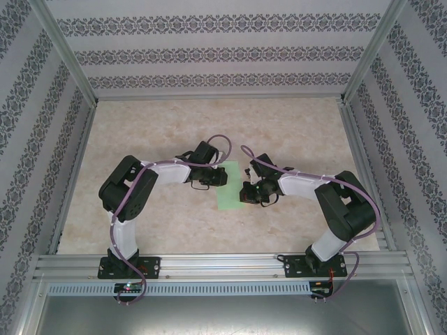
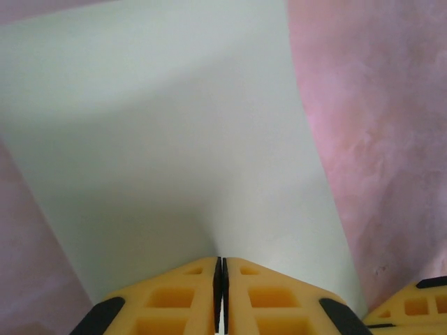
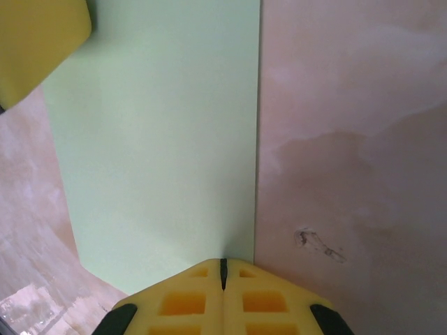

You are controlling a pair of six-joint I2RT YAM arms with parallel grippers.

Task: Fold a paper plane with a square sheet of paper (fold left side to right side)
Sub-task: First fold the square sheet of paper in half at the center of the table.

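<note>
Low, left hand [image 1: 222,176] opposite right hand [image 1: 245,195]

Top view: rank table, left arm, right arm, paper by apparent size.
1. table
2. left arm and right arm: look alike, not ranked
3. paper, partly hidden by the arms

Beige marbled tabletop [image 1: 174,125]; striped floral-pattern walls [image 1: 223,49] on three sides; aluminium rails [image 1: 223,264] along near edge.
</note>
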